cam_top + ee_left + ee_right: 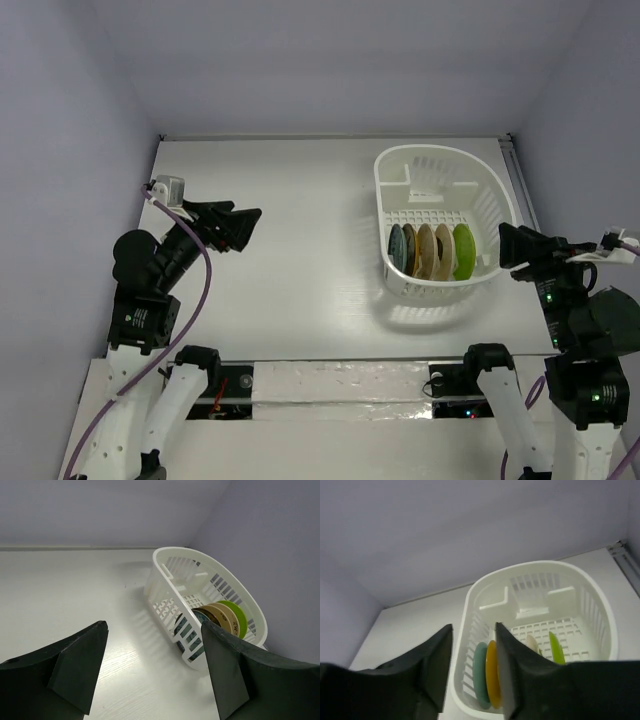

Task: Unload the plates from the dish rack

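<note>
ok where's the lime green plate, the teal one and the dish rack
lime green plate [463,250], top external view, its top edge, rightmost in the row
teal-blue plate [397,250], top external view, its top edge, leftmost
dish rack [430,149], top external view, its far rim

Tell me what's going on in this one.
Two robot arms are set to unload a white dish rack, and nothing is out yet. Five small plates stand on edge in a row at the rack's near end. The right arm has its jaws open and empty just outside the rack's right wall, beside the green plate. The left arm is well off to the left over the table, with its jaws also open and empty.
</note>
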Robot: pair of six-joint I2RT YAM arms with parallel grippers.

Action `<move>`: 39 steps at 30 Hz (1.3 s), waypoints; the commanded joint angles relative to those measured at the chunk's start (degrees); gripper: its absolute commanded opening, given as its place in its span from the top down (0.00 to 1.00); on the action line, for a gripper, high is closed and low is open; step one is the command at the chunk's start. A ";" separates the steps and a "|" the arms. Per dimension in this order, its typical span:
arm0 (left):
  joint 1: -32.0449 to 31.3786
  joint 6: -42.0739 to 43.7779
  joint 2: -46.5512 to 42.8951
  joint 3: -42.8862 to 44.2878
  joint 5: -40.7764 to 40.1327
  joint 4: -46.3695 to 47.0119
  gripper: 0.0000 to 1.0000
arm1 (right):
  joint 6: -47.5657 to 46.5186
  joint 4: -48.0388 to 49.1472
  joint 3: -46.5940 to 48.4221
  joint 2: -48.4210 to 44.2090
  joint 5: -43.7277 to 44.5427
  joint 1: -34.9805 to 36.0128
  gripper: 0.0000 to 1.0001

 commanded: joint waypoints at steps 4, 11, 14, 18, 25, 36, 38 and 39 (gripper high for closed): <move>-0.19 2.81 0.02 1.49 -1.17 -2.76 0.32 | -1.87 0.18 1.37 2.48 -5.99 -0.22 0.86; -0.19 6.06 -1.21 1.06 -4.68 -8.56 0.92 | -1.43 0.88 0.67 9.76 -10.99 -0.22 1.00; -0.19 5.53 -1.83 -1.40 -6.96 -9.35 1.00 | -0.81 3.07 -0.73 13.55 -14.70 0.74 1.00; -0.72 4.31 -2.18 -4.04 -7.76 -8.48 1.00 | -0.55 2.30 0.14 21.53 0.79 15.53 1.00; -1.25 1.58 -1.91 -10.54 -4.77 -3.47 0.87 | 0.07 -2.54 3.83 35.00 19.92 28.95 0.93; -2.30 1.75 -2.17 -13.01 -6.09 -2.32 0.69 | 2.09 -12.21 10.86 50.47 34.96 39.76 0.57; -2.30 1.67 -2.44 -13.10 -6.27 -2.32 0.67 | 2.44 -12.47 11.48 51.97 35.31 40.38 0.57; -2.30 1.58 -2.62 -13.10 -6.35 -2.32 0.66 | 2.61 -12.65 11.83 52.67 36.01 40.91 0.58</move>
